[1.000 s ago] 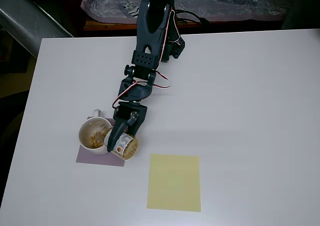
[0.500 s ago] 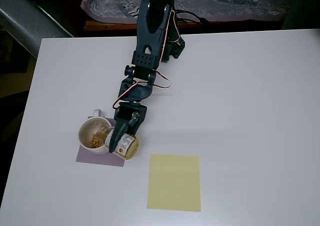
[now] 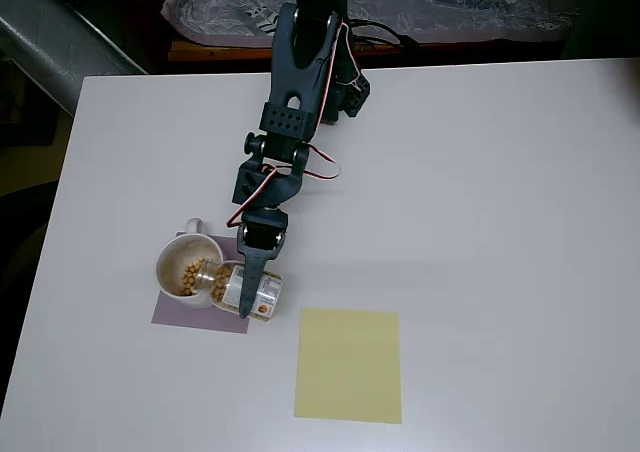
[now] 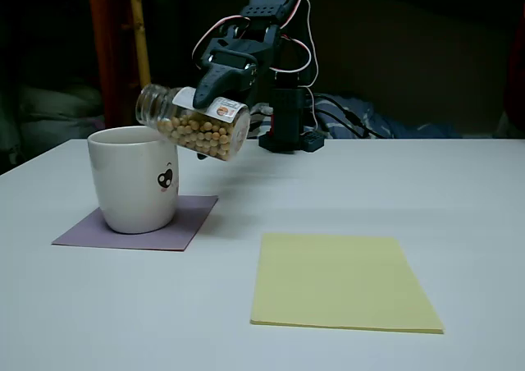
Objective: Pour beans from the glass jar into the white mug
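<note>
So the pincer (image 4: 215, 92) is clamped around the jar (image 4: 194, 125), holding it up in the air, tipped nearly on its side with the open mouth aimed left, right above the mug's (image 4: 134, 190) rim in the fixed view. Beans (image 4: 201, 135) are piled along the low side of the jar. In the overhead view you can see more beans (image 3: 184, 276) sitting in the bottom of the mug (image 3: 170, 255), and the jar (image 3: 243, 289) mouth overlaps its right rim. The mug stands on a purple mat (image 4: 161, 230) near the tabletop's (image 3: 500, 212) left edge. A yellow sheet (image 3: 349, 364) lies flat just right of the mat, toward the front edge.
</note>
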